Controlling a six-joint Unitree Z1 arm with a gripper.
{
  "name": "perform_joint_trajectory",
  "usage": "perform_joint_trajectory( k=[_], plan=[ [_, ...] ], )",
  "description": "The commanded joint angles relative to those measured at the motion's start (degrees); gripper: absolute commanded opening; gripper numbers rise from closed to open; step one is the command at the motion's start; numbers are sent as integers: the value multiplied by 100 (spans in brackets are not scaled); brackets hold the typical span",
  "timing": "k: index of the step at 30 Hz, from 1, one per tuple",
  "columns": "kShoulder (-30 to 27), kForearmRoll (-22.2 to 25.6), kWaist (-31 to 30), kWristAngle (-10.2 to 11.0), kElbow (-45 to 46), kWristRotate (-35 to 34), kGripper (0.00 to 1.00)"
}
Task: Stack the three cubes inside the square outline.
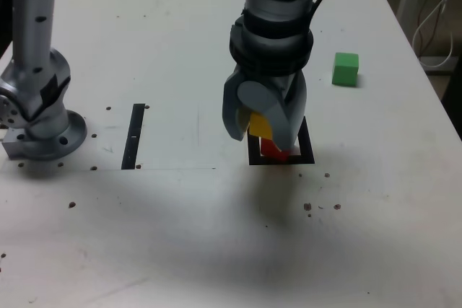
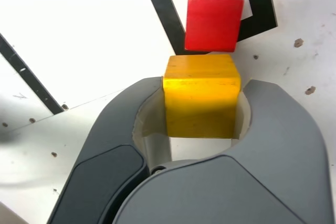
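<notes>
Yellow cube, matt and faintly grained with crisp edges, sits clenched between the two grey moulded fingers of the gripper, held above the table over the square outline. Red cube, matt and plain, rests inside that thick black frame on its white centre; in the exterior view only a sliver of it shows under the gripper, at about 6 o'clock from the yellow one.

By my reading the second block is being placed: red is the base, yellow is carried, and the green cube waits untouched on the white table, well apart at roughly 2 o'clock from the outline.

Next the yellow block needs squaring over the red one and lowering until the faces meet before the jaws let go. From the wrist view the yellow cube looks offset from the red rather than directly over it, though the angle is steep and I cannot tell how much gap remains. Flat, hard faces should stack steadily if centred.

A thin black strip lies at 9 o'clock from the outline.
</notes>
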Motion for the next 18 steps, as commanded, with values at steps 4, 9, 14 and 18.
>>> perform_joint_trajectory(
  k=[4, 9, 14, 18],
  plan=[
    [19, -224, 61, 114, 121, 27, 22],
    [32, -400, 157, 129, 274, 59, 22],
    [69, -502, 187, 138, 329, 103, 22],
    [105, -585, 191, 132, 358, 149, 24]
  ],
)
